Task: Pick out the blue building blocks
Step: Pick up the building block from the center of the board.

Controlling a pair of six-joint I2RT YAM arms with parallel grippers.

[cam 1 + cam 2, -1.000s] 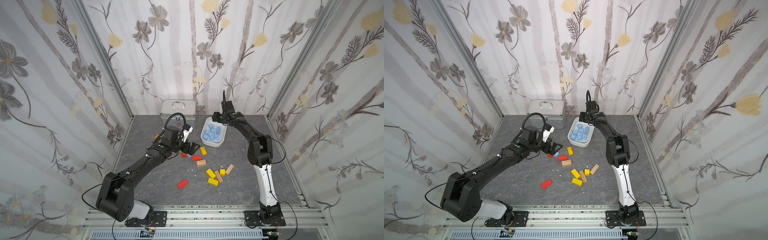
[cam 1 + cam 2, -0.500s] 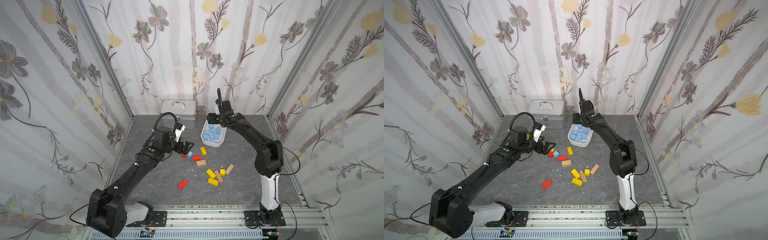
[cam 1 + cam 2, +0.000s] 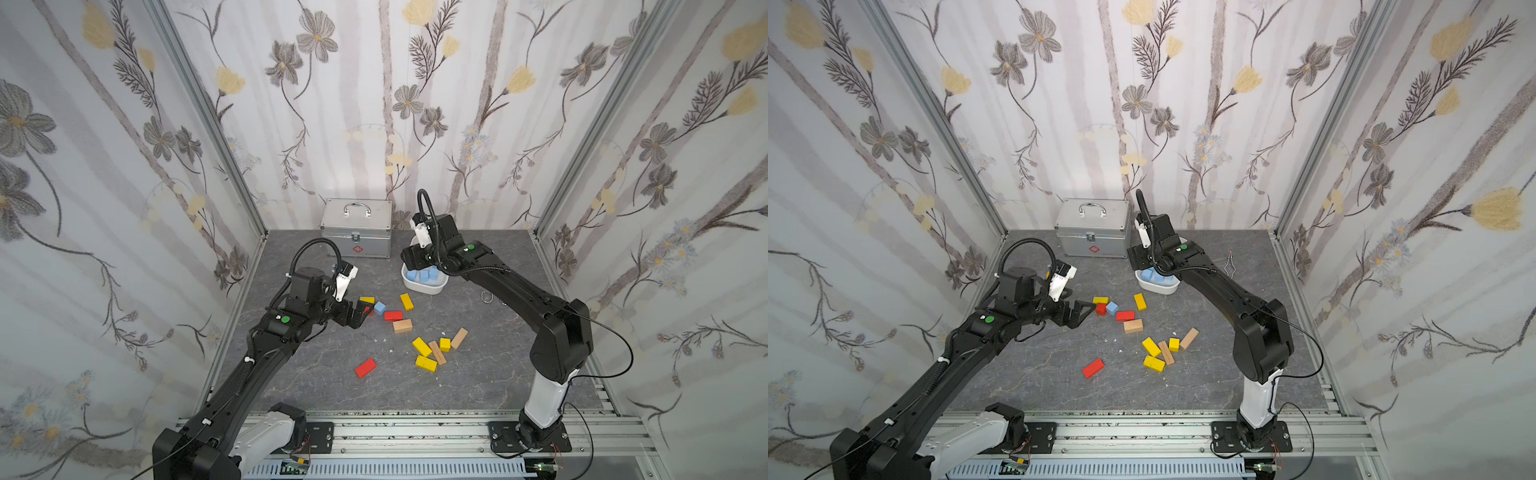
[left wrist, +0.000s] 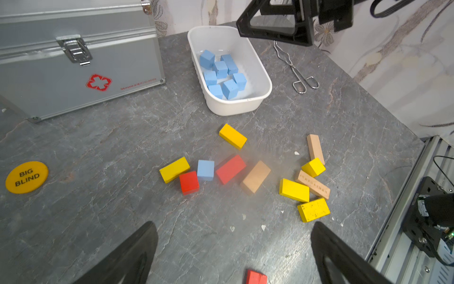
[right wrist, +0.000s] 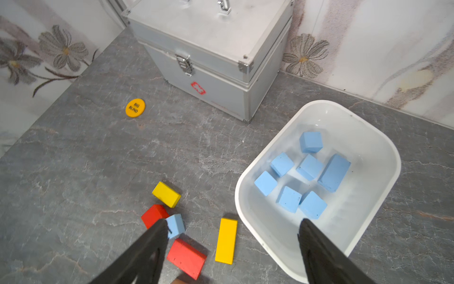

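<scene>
Blue building blocks (image 4: 219,69) lie in the white tub (image 4: 233,108), one cube (image 4: 205,169) between red blocks (image 4: 188,182); both arms' jaws spread.

The blue building blocks (image 5: 309,167) look matte, their white tub (image 5: 363,137) glossy smooth plastic, the first-aid case (image 5: 221,32) brushed metal, the tabletop (image 5: 98,159) veined and stone-like.

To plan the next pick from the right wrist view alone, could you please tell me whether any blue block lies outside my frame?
Observer: None; beyond your frame lie only yellow blocks, tan blocks and a red block.
Operator: Thanks. And the other arm?
Observer: The left gripper is open, close by the red cube next to the loose blue block.
Operator: Anything else I should know?
Observer: Metal tongs lie on the table beside the tub, on its side away from the case.
</scene>
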